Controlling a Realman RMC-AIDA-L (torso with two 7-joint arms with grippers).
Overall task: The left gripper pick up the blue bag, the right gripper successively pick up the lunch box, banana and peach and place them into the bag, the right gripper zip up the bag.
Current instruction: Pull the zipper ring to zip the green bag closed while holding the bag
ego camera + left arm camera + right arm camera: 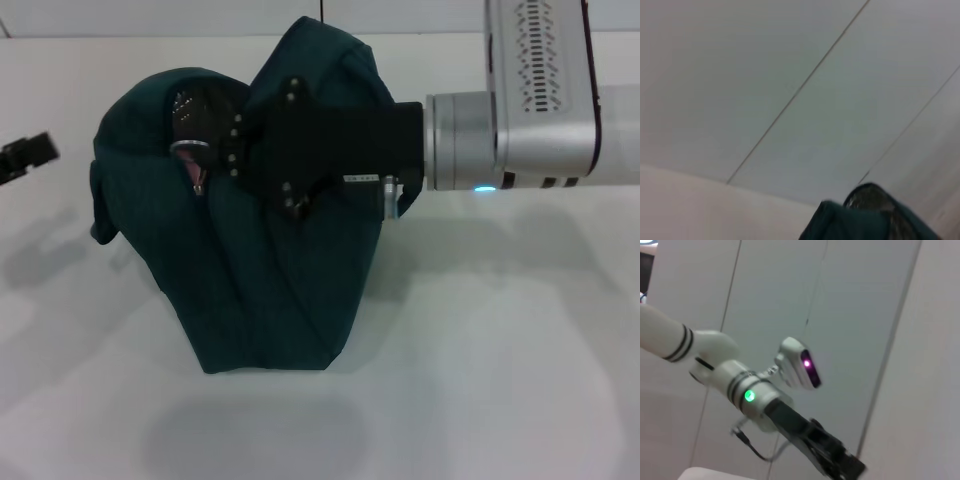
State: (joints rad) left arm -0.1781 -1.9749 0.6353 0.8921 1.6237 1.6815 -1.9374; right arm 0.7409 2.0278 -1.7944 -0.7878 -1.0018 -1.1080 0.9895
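One dark teal-blue fabric lunch bag [270,290], upright mid-way across white table [520,380], top partly gathered, mouth gaping at the robot's-left end with silver lining [185,105] on show. Same bag's top edge caught low in the left wrist view [860,222].

One black two-fingered right gripper [238,150] on silver cylindrical arm, reaching sideways over the bag top, tip just beside the silver ring zipper pull [186,149]. Grip state: closed. Contact with pull: cannot tell.

One all-black left gripper [28,155], off at the table's left edge, well apart from the bag, holding nothing of the bag. Grip state: cannot tell. Also seen from afar in the right wrist view [840,462].

Lunch box, banana, peach: none in view; judged inside the bag.

Step judged in hand: zipping, unfinished.

Risks:
- Bag unheld: likely to slide or tip under a sideways pull, zip not running.
- Slack, folded fabric: liable to jam the slider.
- Small ring: easily missed or slipped.
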